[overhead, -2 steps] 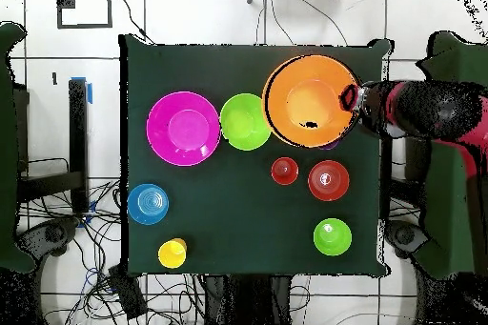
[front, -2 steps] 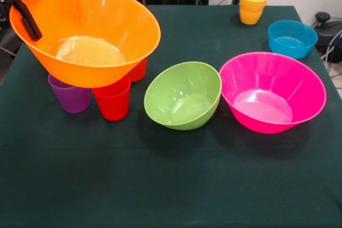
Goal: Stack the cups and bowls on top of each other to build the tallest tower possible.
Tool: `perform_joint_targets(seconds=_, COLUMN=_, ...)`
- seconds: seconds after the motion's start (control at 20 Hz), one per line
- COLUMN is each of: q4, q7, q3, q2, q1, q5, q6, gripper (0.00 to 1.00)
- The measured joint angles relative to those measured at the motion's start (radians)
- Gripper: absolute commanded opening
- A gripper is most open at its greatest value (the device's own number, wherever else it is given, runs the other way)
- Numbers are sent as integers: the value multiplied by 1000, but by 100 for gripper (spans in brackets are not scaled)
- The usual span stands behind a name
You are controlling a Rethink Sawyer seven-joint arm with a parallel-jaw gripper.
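The end effector (front, -2 steps: 25, 18) pinches the rim of the large orange bowl (front, -2 steps: 88, 36), one black finger inside the wall and the other hidden behind it. The bowl hangs tilted, mouth turned toward the front camera, its base just above the purple cup (front, -2 steps: 69, 95) and the red cup (front, -2 steps: 113, 100), at about 10 o'clock in the front view. I cannot tell whether it touches them or clears them.

At the centre of the worktop (front, -2 steps: 171, 185) the medium green bowl (front, -2 steps: 183, 95) sits mouth up, leaning a little, its rim just beside the pink bowl (front, -2 steps: 272, 92) at 3 o'clock. The small blue bowl (front, -2 steps: 292, 38) sits at 2 o'clock and the yellow cup (front, -2 steps: 253, 5) at 1 o'clock. The overhead view also shows a small red-orange bowl (overhead, -2 steps: 328, 179) and a small green bowl (overhead, -2 steps: 332, 236) on the robot's side of the worktop.

The bowl looks like thin, glossy plastic: light, fairly stiff, and slippery. A pinch on one edge lets it swing (the tilt suggests this already). The rim is the only thin edge a narrow grip can close on, so holding there is sensible, though the wall may flex a little. Set down gently, it should nest easily; dropped crooked, it could slide or knock over the light cups below.
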Motion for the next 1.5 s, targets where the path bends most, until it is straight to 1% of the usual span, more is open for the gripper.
perform_joint_targets(seconds=0.65, q4=3, q7=0, q3=0, q2=38, q1=-2, q5=0, q6=-37, gripper=0)
perform_joint_targets(seconds=0.9, q4=6, q7=0, q3=0, q2=40, q1=-4, q5=0, q6=-58, gripper=0)
perform_joint_targets(seconds=1.5, q4=12, q7=0, q3=-3, q2=39, q1=-6, q5=0, q6=-61, gripper=0)
